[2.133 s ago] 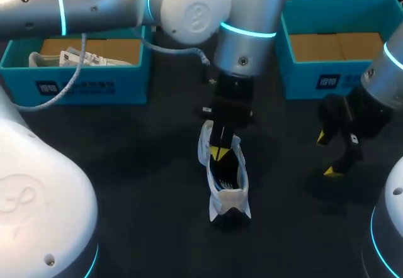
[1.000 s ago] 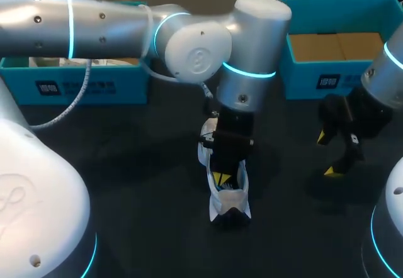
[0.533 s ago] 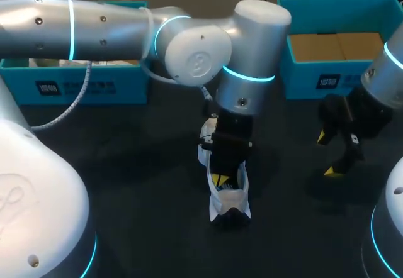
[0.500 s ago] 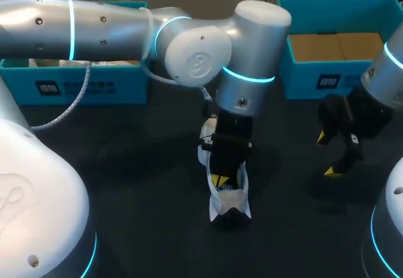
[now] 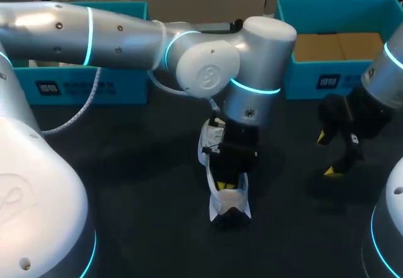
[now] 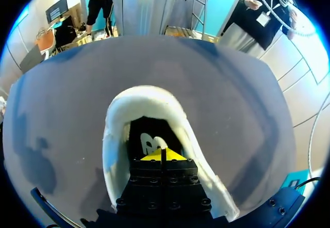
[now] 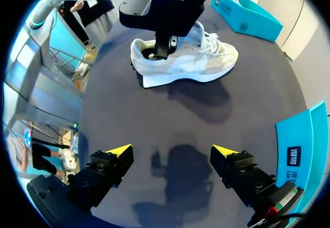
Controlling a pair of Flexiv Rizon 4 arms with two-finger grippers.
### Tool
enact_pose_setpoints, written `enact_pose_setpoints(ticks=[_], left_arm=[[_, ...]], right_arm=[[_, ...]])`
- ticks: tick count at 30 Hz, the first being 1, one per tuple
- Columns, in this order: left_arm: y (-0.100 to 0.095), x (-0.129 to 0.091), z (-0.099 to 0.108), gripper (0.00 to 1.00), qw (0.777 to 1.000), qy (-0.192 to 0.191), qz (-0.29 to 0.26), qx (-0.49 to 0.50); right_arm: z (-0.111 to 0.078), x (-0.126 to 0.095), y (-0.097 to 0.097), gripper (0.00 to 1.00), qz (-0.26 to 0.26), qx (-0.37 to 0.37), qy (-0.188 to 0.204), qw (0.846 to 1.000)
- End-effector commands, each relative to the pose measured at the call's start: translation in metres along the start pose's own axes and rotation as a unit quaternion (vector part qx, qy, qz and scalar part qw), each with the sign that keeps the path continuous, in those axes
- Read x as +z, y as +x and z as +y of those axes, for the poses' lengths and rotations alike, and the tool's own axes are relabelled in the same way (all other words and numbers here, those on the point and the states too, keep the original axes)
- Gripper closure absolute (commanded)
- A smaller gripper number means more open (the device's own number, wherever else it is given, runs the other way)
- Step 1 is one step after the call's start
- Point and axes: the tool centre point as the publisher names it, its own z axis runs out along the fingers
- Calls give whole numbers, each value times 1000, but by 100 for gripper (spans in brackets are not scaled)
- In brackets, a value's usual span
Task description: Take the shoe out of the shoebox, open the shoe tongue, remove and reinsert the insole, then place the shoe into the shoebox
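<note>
A white shoe (image 5: 229, 200) stands on the dark table's middle, heel toward me. My left arm comes across from the left, and its gripper (image 5: 223, 182) is down inside the shoe's opening. In the left wrist view the gripper (image 6: 162, 155) is shut, its yellow tips pressed together over the dark insole (image 6: 148, 141), with the white heel collar (image 6: 144, 95) curving ahead of it. Nothing shows between the tips. My right gripper (image 5: 326, 155) hangs open off to the shoe's right. In its own view the right gripper (image 7: 171, 150) is empty, and the shoe (image 7: 198, 60) lies well ahead.
A teal shoebox (image 5: 82, 84) stands at the back left, mostly behind my left arm. A second teal shoebox (image 5: 318, 80) with a brown cardboard floor stands at the back right. A corner of that box (image 7: 300, 150) lies beside my right gripper.
My left gripper has gone lower into the shoe, toward the heel, and that arm's wrist has shifted slightly right. The right arm and the shoe have stayed put.
</note>
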Motion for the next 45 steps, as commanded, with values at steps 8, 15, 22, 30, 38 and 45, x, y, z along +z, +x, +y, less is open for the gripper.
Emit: enact_pose_setpoints(ticks=[8,15,22,30,38,45], left_arm=[[15,-35,-11,100,1000,-16,-21,3],[16,-35,-11,100,1000,-15,-21,3],[16,-35,-11,100,1000,-15,-21,3],[16,-35,-11,100,1000,-15,-21,3],[9,-25,-6,100,999,-30,-3,-12],[10,-7,-1,100,999,-37,9,-10]], right_arm=[[0,0,1,0,-1,0,0,1000],[0,0,1,0,-1,0,0,1000],[0,0,1,0,-1,0,0,1000],[0,0,1,0,-1,0,0,1000],[0,0,1,0,-1,0,0,1000],[0,0,1,0,-1,0,0,1000]])
